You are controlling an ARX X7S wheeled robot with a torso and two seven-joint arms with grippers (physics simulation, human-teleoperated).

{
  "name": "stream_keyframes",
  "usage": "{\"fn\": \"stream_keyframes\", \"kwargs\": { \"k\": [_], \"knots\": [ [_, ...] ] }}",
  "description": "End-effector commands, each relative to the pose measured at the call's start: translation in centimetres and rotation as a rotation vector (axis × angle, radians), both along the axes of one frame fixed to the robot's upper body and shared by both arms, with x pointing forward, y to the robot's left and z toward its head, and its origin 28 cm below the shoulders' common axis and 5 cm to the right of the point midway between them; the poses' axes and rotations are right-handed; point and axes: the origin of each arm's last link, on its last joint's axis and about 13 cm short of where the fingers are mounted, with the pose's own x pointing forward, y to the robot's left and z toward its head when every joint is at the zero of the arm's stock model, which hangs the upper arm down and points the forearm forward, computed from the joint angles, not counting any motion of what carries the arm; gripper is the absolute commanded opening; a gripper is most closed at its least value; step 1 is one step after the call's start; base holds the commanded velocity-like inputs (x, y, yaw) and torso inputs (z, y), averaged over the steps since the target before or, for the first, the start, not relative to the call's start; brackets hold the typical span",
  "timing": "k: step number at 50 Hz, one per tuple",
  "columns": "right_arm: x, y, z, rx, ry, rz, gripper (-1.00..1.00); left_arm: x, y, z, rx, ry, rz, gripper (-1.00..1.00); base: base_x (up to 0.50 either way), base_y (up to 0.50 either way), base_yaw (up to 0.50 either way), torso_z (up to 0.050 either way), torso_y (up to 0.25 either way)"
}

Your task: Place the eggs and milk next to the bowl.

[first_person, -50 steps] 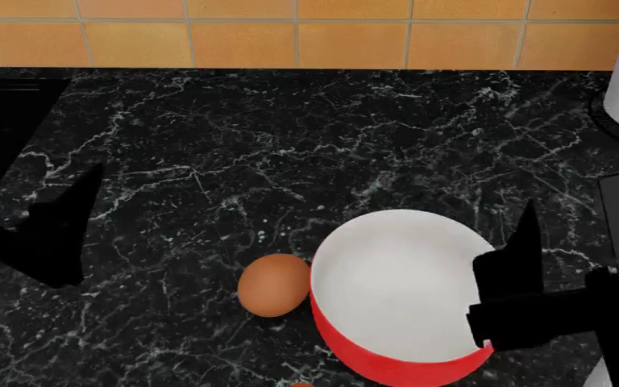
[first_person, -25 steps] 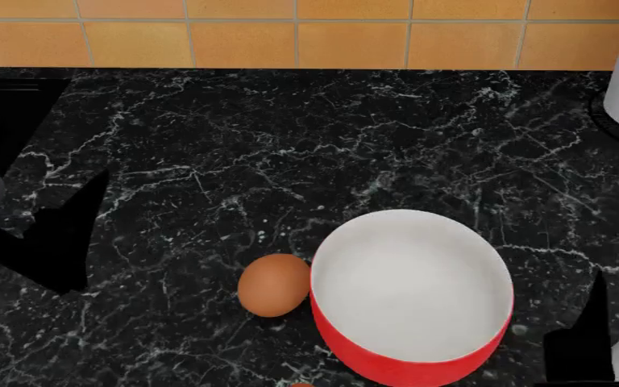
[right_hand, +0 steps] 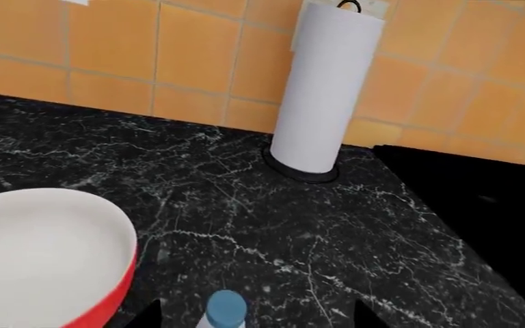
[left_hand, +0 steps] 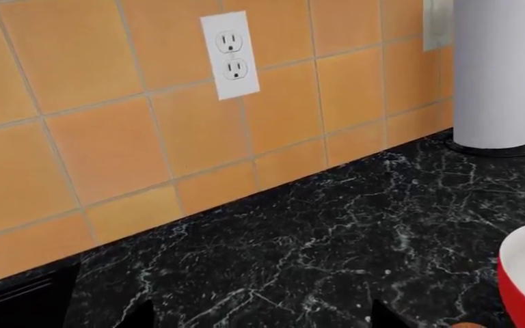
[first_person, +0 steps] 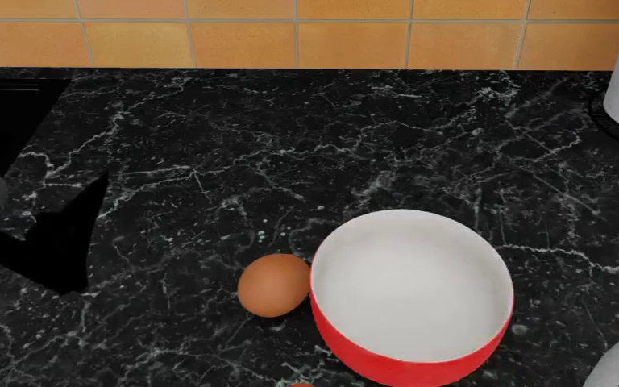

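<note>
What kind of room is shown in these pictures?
Most likely a kitchen, as a simulator render: a black marble-look countertop against an orange tiled wall with a wall socket, a paper towel roll on its stand, and a bowl beside an egg.

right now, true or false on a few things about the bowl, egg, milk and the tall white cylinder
1. An egg lies against the bowl on its left in the head view. True.
2. The bowl holds an egg. False: its white inside is bare.
3. The milk stands upright on the counter near the bowl, blue cap on. True.
4. The tall white cylinder lies on its side. False: it stands upright on its black base by the tiled wall.
5. The milk bottle is inside the bowl. False: it stands outside it.
</note>
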Motion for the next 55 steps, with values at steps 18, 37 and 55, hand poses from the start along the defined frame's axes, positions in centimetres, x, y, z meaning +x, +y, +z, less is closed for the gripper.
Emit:
{"fn": "stream_keyframes", "kwargs": {
  "k": [18,37,55],
  "knots": [
    [1.6,-0.8,-3.0,0.103,-0.051,-0.051,1.0,0.5,0.5,-0.7,-0.06,0.008,0.013,1.0,0.0,0.0,0.0,0.0,0.0],
    [3.1,-0.8,-5.6,0.115,-0.007,-0.034,1.0,0.5,0.6,-1.1,-0.053,0.013,0.018,1.0,0.0,0.0,0.0,0.0,0.0],
    [5.1,-0.9,-6.8,0.121,0.004,-0.022,1.0,0.4,0.8,-1.4,-0.046,0.024,0.024,1.0,0.0,0.0,0.0,0.0,0.0]
  ]
}}
